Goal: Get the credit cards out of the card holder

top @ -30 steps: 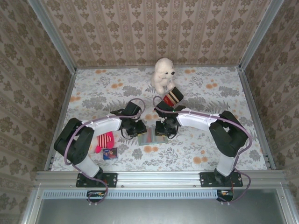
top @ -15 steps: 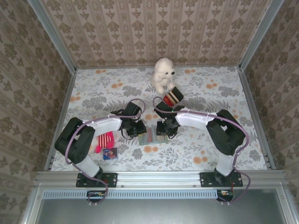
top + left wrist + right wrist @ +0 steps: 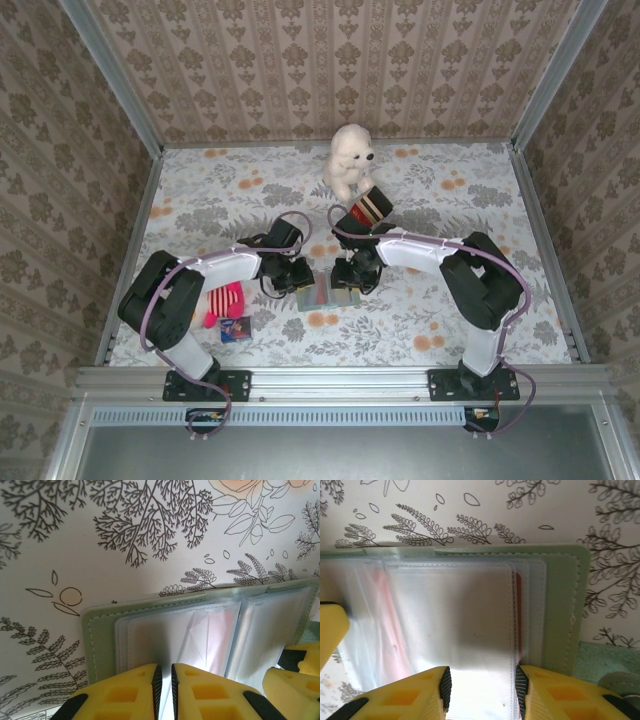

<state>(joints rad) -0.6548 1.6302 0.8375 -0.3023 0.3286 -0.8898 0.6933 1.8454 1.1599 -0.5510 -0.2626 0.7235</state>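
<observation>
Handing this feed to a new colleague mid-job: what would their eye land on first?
First the sage-green card holder, lying open at the table's middle between the two arms, with the left jaws pinched on its clear sleeves and the right jaws apart over its other half. Next the white plush toy standing near the far edge, with a striped box just in front of it.

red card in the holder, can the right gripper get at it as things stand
Probably yes: the right gripper is open over the spread card holder, and the red card shows its edge by one finger, though a clear sleeve covers it.
</observation>
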